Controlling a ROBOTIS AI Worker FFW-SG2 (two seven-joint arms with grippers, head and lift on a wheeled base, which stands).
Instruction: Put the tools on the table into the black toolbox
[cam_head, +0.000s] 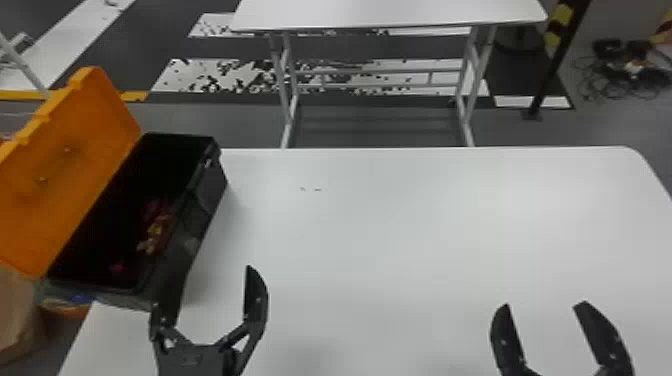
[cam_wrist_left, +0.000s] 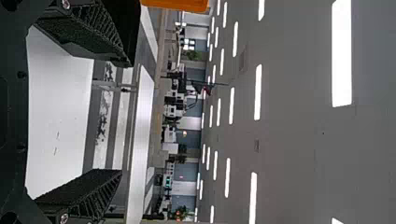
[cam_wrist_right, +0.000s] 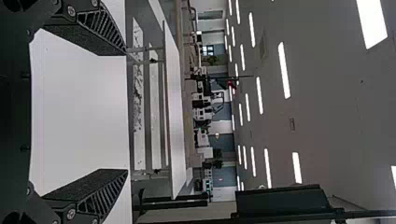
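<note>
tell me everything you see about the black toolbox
The toolbox looks like hard plastic, a black body with an orange lid opened toward the robot's left. It sits upright at the left end of the white table. Red and yellow things lie in its dark interior. The left gripper is by its near end; contact can't be judged.

You can't tell what the red and yellow things (cam_head: 156, 232) in the black toolbox (cam_head: 204, 202) are — they blur into its dark inside. The head view's left edge cuts off the orange lid (cam_head: 75, 160); its bottom edge crops the white table (cam_head: 375, 235), the left gripper (cam_head: 210, 289) and the right gripper (cam_head: 544, 304). You'll find the dark marks (cam_head: 317, 189) on the tabletop too small to name.
</note>
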